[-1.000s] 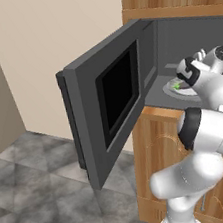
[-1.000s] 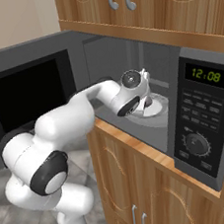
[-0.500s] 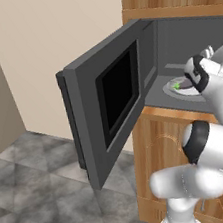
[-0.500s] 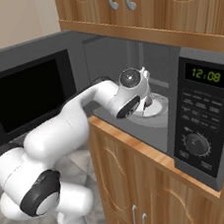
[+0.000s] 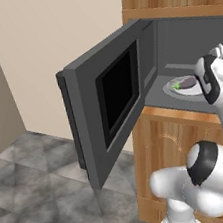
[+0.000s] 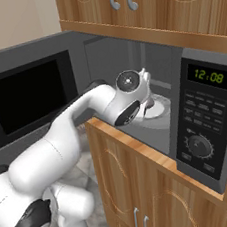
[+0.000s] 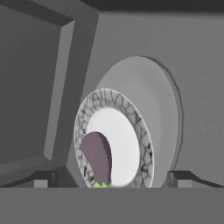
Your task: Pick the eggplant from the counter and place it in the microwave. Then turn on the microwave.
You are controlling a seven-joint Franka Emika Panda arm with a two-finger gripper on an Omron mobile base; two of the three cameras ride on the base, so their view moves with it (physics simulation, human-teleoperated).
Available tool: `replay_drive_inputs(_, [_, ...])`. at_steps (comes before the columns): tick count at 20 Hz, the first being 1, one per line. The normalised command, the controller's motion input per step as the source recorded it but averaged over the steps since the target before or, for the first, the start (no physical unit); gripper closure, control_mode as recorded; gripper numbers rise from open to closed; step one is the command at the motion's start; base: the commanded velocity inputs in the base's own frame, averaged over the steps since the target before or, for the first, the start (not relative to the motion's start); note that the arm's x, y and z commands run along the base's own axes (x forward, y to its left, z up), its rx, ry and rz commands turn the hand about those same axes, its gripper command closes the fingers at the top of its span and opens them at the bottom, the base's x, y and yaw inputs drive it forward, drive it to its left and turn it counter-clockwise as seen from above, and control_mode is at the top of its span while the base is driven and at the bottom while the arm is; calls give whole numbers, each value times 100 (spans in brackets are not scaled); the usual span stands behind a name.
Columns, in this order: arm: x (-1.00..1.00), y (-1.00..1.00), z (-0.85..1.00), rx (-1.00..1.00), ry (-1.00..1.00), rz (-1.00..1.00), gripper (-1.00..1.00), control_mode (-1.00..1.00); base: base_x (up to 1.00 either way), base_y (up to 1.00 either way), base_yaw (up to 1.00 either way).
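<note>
The microwave (image 5: 144,78) stands built into brown wooden cabinets (image 6: 144,182) with its door (image 5: 109,101) swung wide to the left, the black glass pane facing out into the room. Inside the grey cavity sits a round turntable (image 7: 153,100), and on it a plate (image 7: 127,140) with a dark crackled pattern round its rim. The eggplant (image 7: 98,158) lies on the back left part of that plate, dull purple, with its green stem end toward the left; from the left base view it shows as a dark shape with a green tip (image 5: 182,83) on the plate. The white arm reaches into the opening from the front, and the pincer (image 7: 111,179) hangs just before the plate with its two dark tips spread wide apart, one on each side of the eggplant and touching nothing. On the right of the microwave, the button panel (image 6: 202,117) carries a lit green display (image 6: 206,77) above rows of keys and a round dial (image 6: 199,146).
</note>
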Motion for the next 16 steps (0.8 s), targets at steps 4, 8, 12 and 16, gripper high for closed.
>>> replay_drive_inputs(4, [-62,12,6,-5,0,3,-100,-100,0,0,0])
replay_drive_inputs(8, [-64,27,3,-9,0,6,-100,-100,0,0,0])
replay_drive_inputs(12, [-57,39,0,-11,0,9,-100,-100,0,0,0])
replay_drive_inputs(16, [-58,45,6,-12,0,10,-100,-100,0,0,0])
